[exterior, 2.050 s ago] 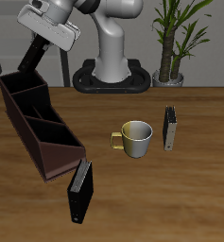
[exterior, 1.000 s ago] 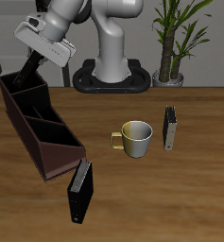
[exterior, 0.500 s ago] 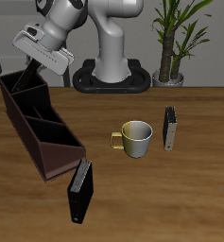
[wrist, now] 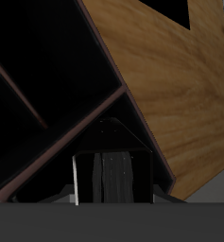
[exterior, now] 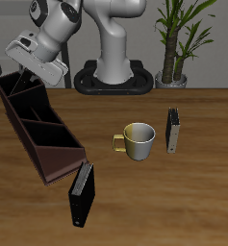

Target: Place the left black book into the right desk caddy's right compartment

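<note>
Black book (wrist: 106, 177) in jaws — partly inside caddy (exterior: 38, 130).

Wooden worktop (exterior: 183, 202) bearing a maroon desk caddy (exterior: 50, 151), cream mug (exterior: 138, 140), and two black books (exterior: 81, 194) (exterior: 172, 130), with a potted plant (exterior: 174, 77) behind it.

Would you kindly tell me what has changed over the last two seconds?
The claw, carrying the left black book, has swung toward the far end of the right desk caddy and now hangs at the right compartment, and the caddy's far end has shifted slightly. The mug and the other two books stayed put.
</note>
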Controlling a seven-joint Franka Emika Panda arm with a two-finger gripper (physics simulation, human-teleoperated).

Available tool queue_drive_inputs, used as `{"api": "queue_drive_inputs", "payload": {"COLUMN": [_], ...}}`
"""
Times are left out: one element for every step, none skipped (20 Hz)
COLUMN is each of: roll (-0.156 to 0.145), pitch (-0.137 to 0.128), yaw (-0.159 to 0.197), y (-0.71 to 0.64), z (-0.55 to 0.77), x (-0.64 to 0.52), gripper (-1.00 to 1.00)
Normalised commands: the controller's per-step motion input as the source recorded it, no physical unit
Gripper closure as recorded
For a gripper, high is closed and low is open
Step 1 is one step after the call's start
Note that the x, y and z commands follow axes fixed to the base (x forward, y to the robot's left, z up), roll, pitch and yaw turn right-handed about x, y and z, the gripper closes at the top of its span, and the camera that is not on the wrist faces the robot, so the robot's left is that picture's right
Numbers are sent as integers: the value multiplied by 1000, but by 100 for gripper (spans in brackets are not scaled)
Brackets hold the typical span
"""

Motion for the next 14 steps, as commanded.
{"api": "queue_drive_inputs", "payload": {"roll": [-12,-39,0,-66,-71,-67,-10,-218,104,-145,19,32,35,-24], "pitch": [18,70,0,33,140,39,3,24,28,83,-45,-7,8,-31], "yaw": [-2,-61,0,-10,-53,-23,-2,-47,-199,65,39,-42,1,-3], "y": [-94,-234,184,-222,-457,-121,-28,-278,232,-148,8,189,77,80], "z": [-224,-240,61,-232,-462,-138,-45,-38,24,83,133,141,80,122], "x": [69,-22,193,-44,-112,-34,-8,-100,-90,82,-200,56,-30,-95], "gripper": [100,100,100,100,100,100,100,100,-100,-100,-100,-100,-100,-100]}}
